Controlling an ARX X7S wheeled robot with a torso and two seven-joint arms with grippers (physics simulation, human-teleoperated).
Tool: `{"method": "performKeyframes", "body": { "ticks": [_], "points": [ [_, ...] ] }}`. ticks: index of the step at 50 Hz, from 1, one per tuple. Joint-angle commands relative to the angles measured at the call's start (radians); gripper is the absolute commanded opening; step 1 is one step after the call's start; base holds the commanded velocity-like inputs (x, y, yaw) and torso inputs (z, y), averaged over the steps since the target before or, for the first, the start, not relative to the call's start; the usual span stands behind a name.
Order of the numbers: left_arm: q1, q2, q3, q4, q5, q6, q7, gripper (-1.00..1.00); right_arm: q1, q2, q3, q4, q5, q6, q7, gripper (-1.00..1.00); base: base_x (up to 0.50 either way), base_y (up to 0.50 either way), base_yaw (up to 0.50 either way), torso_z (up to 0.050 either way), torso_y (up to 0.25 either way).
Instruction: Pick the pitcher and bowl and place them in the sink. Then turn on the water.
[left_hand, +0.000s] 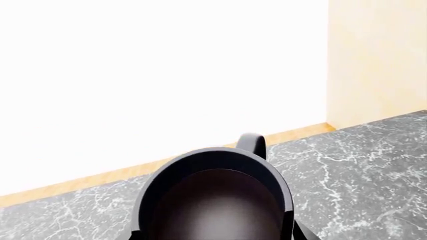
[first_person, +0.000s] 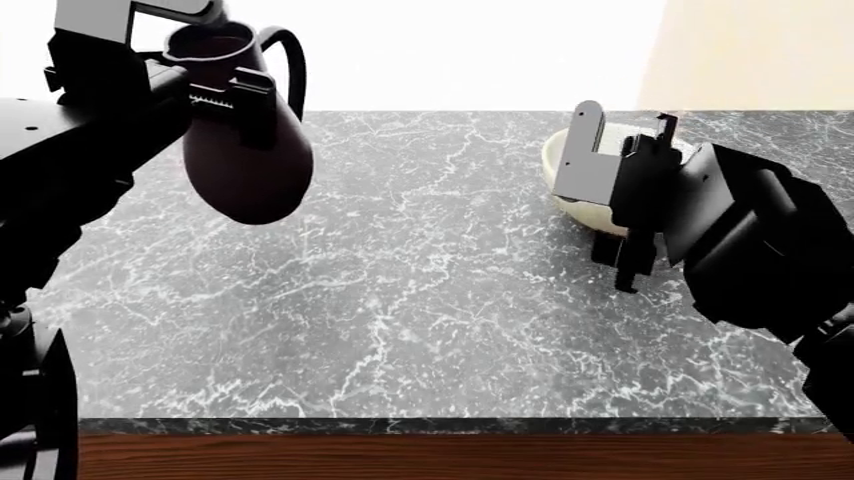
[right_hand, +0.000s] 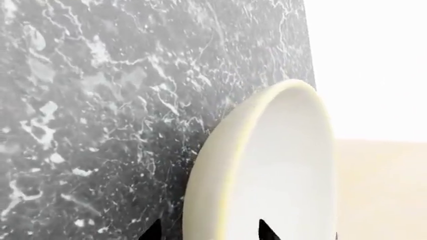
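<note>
Nearest me runs the dark wooden front edge (first_person: 427, 455) of the counter, and beyond it the grey marble countertop (first_person: 427, 300) spreads out to the far wall. On my left, my left gripper (first_person: 200, 95) is clamped on the pitcher (first_person: 247, 150) at its narrow neck, holding it lifted clear of the marble with the bulbous body tilted toward the middle of the counter and the loop handle (first_person: 291, 65) on the far side. From my left wrist camera I look straight down into the pitcher's (left_hand: 217, 200) dark mouth, with the handle (left_hand: 252, 142) arching just past the rim (the fingers themselves barely show at the picture's edge), and the marble (left_hand: 360, 170) lies below it, running to a pale wood strip (left_hand: 100, 177) at the foot of the white wall (left_hand: 160, 75). On the far right, my right gripper (first_person: 625, 190) is open around the near rim of the cream-white bowl (first_person: 571, 165), one finger inside and one outside. My right wrist camera shows the bowl (right_hand: 280, 170) edge-on with its yellowish rim, two dark fingertips (right_hand: 265, 230) straddling that rim; whether the bowl rests on the countertop (right_hand: 120, 100) or is just off it, I cannot tell.
</note>
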Motion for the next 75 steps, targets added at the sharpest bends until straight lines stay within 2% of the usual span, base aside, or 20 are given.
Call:
{"method": "performKeyframes", "body": {
  "ticks": [1, 12, 25, 38, 51, 59, 75],
  "points": [
    [-0.014, -0.001, -0.022, 0.01, 0.01, 0.017, -0.017, -1.0, -0.025, -0.02, 0.004, 0.044, 0.013, 0.004, 0.008, -1.0, 0.0, 0.0, 0.0, 0.0, 0.0],
    [-0.017, -0.001, -0.022, 0.01, 0.007, 0.015, -0.021, -1.0, -0.047, -0.003, 0.026, 0.031, 0.029, 0.019, 0.022, -1.0, 0.0, 0.0, 0.0, 0.001, 0.002],
    [-0.009, -0.002, -0.03, 0.021, -0.003, 0.017, -0.022, -1.0, 0.068, 0.07, 0.022, -0.061, -0.013, 0.053, -0.028, -1.0, 0.0, 0.0, 0.0, 0.001, 0.003],
    [0.028, -0.005, -0.029, -0.003, -0.005, 0.066, -0.008, -1.0, 0.176, 0.243, 0.045, -0.404, -0.031, 0.171, -0.142, -1.0, 0.0, 0.0, 0.0, 0.001, 0.002],
    [0.043, -0.02, -0.033, 0.012, -0.01, 0.096, 0.003, -1.0, 0.06, 0.432, 0.152, -0.715, 0.056, 0.222, -0.104, -1.0, 0.0, 0.0, 0.0, 0.0, 0.002],
    [0.048, -0.032, -0.028, 0.072, -0.027, 0.058, 0.001, -1.0, 0.035, 0.434, 0.196, -0.749, 0.075, 0.296, -0.065, -1.0, 0.0, 0.0, 0.0, 0.001, 0.003],
    [0.047, -0.041, -0.016, 0.089, -0.033, 0.054, 0.002, -1.0, 0.046, 0.412, 0.178, -0.736, 0.052, 0.321, -0.057, -1.0, -0.4, 0.1, 0.0, 0.001, 0.001]
  ]
}}
